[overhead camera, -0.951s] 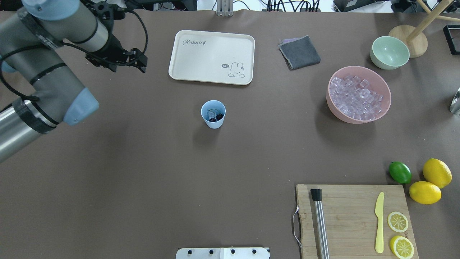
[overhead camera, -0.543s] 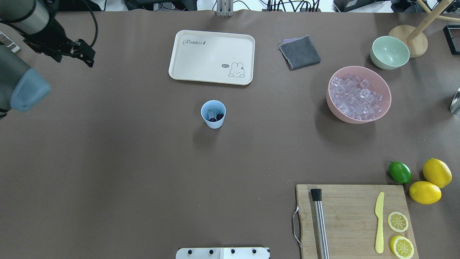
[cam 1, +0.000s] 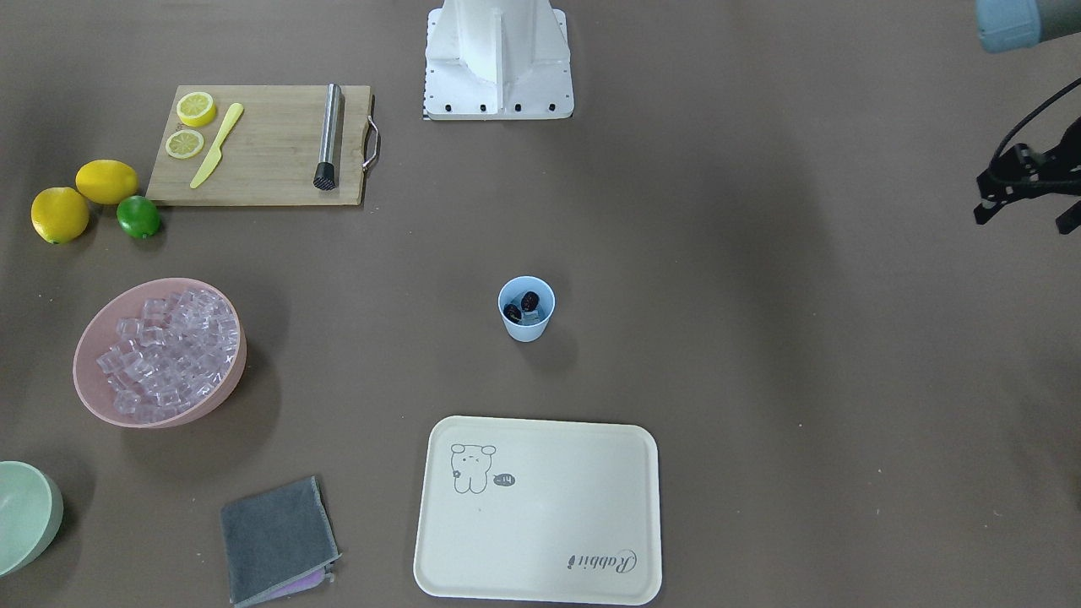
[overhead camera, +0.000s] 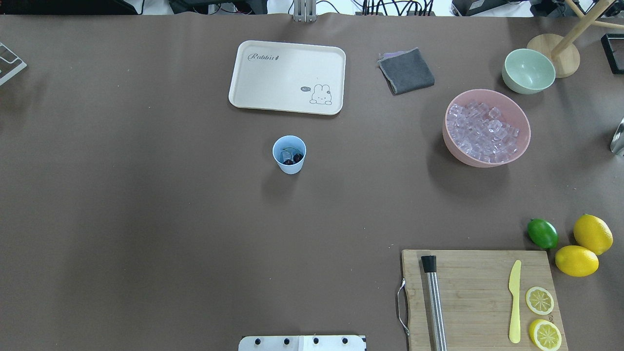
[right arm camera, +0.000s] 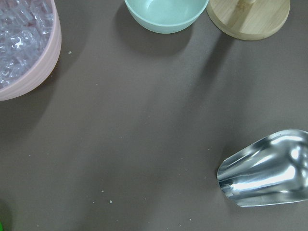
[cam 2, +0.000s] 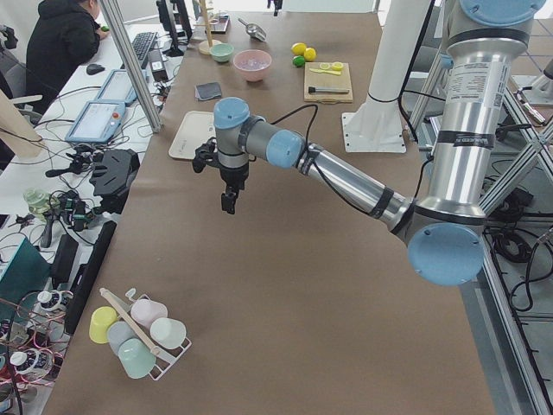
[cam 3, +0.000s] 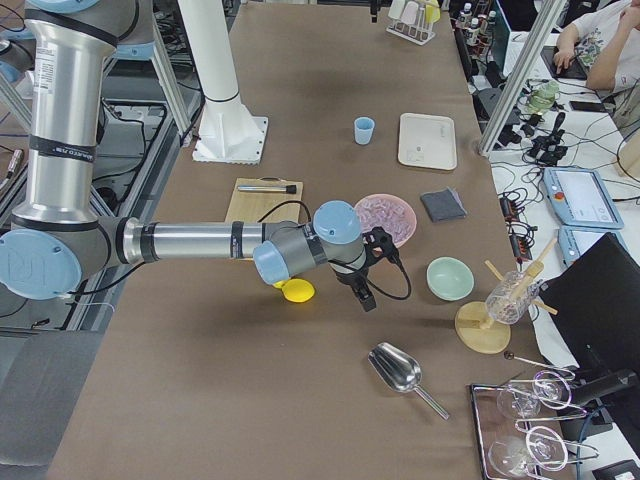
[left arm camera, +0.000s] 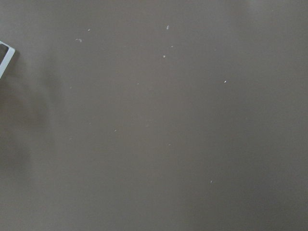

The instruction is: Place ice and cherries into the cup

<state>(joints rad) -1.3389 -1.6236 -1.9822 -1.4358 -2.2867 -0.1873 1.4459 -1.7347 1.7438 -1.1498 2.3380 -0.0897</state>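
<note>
1. Cup (overhead camera: 289, 154) stands near the middle of the table (overhead camera: 146, 219), a little in front of the cream tray (overhead camera: 287, 77) and well apart from the pink bowl (overhead camera: 487, 160); it is upright, its long axis vertical, its mouth pointing straight up, wider at the rim than at the base.
2. Inside it lie the cherries (overhead camera: 294, 158), two dark rounds with a thin green stem curving over them; beside them a pale glassy lump reads as ice (overhead camera: 284, 155); the heap of cubes (overhead camera: 480, 131) fills the pink bowl.
3. A second ago the left arm stretched over the left part of the table in the overhead view; half a second ago only its end showed in the far left corner; now it is gone from that view; the cup and what it holds have not shifted.
4. My reading: with both cherries and ice already in the cup and the arm pulled away, the task looks done or very nearly so; at most more ice might be wanted.
5. Left gripper (cam 1: 1022, 221) hangs off at the side of the table, far from the cup; its fingers stand spread and nothing is between them.
6. Right gripper (cam 3: 365, 297) hovers between the pink bowl and the metal scoop (cam 3: 400, 372); its fingers stand spread and it holds nothing.
</note>
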